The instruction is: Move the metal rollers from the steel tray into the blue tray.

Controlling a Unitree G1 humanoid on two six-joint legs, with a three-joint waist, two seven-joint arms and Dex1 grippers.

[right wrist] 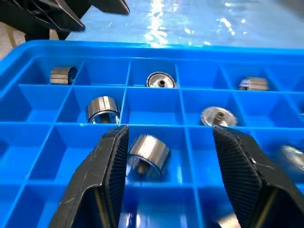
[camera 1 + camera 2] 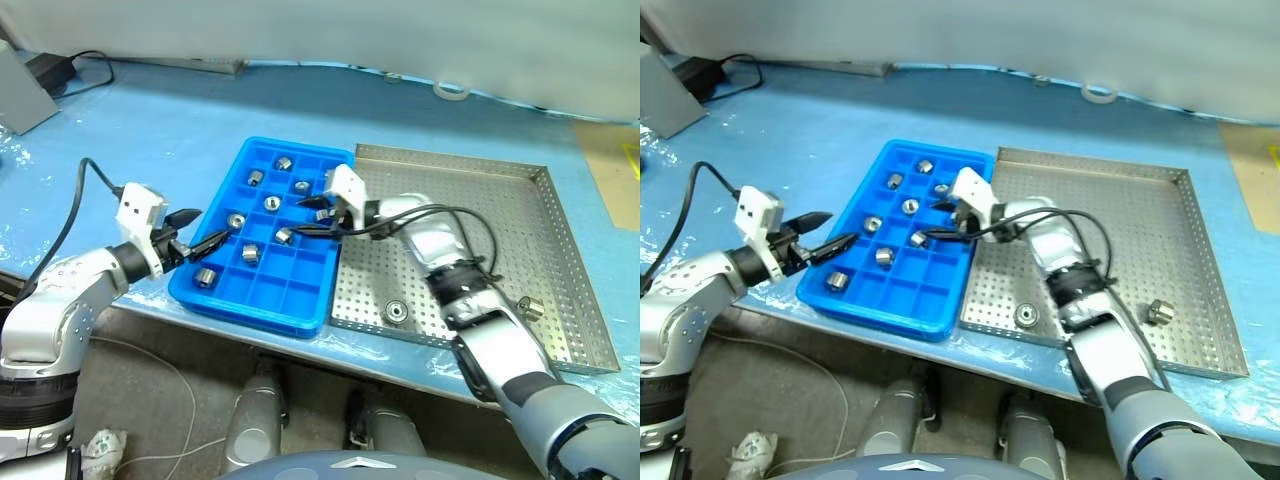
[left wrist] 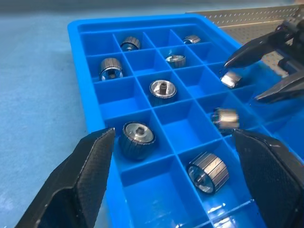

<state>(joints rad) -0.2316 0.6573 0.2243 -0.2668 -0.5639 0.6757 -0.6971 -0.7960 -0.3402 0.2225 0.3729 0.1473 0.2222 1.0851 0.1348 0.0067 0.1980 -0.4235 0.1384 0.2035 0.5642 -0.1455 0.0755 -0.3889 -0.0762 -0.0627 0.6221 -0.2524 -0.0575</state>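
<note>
The right claw hangs over the blue tray, fingers apart, a roller lying loose in the compartment between them. The left claw, spread wide, hovers at the tray's near-left edge. Two rollers remain on the steel tray.

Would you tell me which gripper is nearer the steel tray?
Right. The right gripper hovers over the blue tray beside the steel tray; the left gripper is at the blue tray's left edge.
</note>
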